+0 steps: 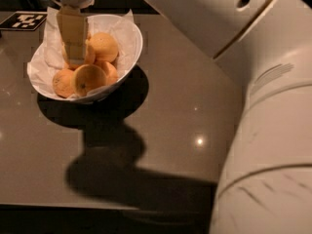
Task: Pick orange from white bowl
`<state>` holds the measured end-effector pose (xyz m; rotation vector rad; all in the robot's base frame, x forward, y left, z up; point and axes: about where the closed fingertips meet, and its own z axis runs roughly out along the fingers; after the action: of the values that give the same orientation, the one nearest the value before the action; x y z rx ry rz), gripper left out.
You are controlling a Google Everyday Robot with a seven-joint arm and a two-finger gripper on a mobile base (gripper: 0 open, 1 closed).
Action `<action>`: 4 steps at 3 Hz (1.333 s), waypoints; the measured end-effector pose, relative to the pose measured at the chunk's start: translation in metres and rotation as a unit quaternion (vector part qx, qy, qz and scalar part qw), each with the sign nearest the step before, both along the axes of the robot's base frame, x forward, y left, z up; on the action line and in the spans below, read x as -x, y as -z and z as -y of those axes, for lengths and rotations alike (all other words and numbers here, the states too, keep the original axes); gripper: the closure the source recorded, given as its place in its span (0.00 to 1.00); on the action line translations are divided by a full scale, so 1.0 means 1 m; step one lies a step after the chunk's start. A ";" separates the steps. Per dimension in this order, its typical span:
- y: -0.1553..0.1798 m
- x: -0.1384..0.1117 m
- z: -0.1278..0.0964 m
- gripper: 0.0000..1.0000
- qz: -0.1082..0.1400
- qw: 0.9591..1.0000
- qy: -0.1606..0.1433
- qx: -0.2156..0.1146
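- Camera view: tan two-finger gripper [74, 58] hangs above the wide white paper-lined bowl [130, 52]
- It mostly hides a round pale-peeled orange [90, 56]; its hold cannot be told

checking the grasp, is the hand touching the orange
Cannot tell. The camera view shows the hand above the bowl, its edge meeting the outline of the orange, but neither contact nor a gap shows plainly.

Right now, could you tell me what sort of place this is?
Likely a robot test room: a dark table bears a fiducial marker and a white bowl of oranges, the gripper above them.
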<state>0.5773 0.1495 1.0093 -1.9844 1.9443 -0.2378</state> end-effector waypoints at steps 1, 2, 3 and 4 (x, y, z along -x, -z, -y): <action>-0.001 -0.011 -0.015 0.17 -0.001 1.000 -0.005 0.001; 0.006 -0.027 -0.027 0.22 -0.007 1.000 -0.004 0.003; 0.026 -0.041 -0.030 0.21 -0.023 1.000 0.009 0.009; 0.046 -0.048 -0.030 0.21 -0.044 0.999 0.022 0.015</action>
<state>0.6251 0.1791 0.9631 -2.0044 2.0517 -0.1959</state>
